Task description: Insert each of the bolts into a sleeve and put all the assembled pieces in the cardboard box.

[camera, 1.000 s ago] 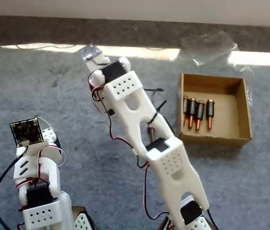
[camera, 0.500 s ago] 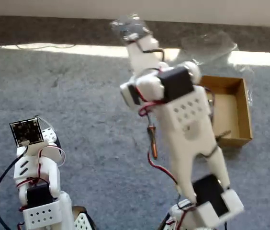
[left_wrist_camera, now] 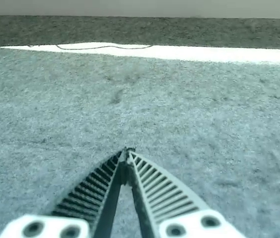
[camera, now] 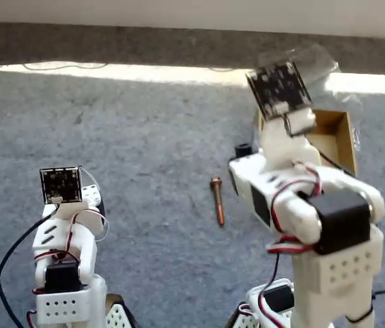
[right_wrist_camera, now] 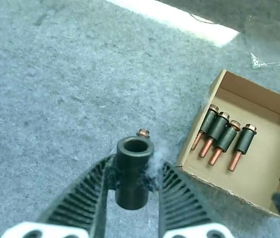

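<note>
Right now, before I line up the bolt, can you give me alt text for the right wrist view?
The right gripper holds a dark sleeve upright over grey carpet, its open bore facing the camera. A copper bolt head peeks out just beyond the sleeve. Farther off, the cardboard box holds four assembled pieces side by side.

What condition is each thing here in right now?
Left gripper: shut, empty.
Right gripper: shut on the sleeve.
Sleeve: gripped, no bolt inside.
Bolt: lying loose on the carpet.
Cardboard box: open, holding four assembled pieces.
</note>
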Available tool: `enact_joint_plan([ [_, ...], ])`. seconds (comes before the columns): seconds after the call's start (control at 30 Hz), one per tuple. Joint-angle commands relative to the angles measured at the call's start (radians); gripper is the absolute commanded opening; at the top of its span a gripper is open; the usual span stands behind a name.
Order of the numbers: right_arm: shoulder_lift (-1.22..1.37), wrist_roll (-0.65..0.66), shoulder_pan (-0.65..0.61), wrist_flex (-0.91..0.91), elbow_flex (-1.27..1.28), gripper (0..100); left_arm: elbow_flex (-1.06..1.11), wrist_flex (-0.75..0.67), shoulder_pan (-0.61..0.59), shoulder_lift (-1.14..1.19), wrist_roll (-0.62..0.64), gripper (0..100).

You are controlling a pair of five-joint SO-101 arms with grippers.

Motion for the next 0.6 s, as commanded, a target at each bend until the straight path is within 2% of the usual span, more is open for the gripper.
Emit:
enact_joint_plan([
  [0.0, -0.139, 0.011, 0.016, -0.001, 0.090, 0.4, 0.019, 0.012, 0.018, -0.010, -0.006, 1],
  [0.2, -0.361, 0.011, 0.019, -0.105, 0.354, 0.4, -0.005, 0.064, 0.015, -0.010, -0.014, 2],
  [0.3, -0.460, 0.011, 0.019, -0.168, 0.503, 0.4, -0.031, 0.135, 0.025, -0.010, -0.083, 6],
  [0.5, -0.627, 0.012, 0.019, -0.285, 0.774, 0.4, -0.108, 0.241, 0.097, -0.008, -0.091, 6],
  [0.57, -0.682, 0.058, 0.021, -0.303, 0.829, 0.4, -0.136, 0.279, 0.125, -0.007, -0.091, 6],
])
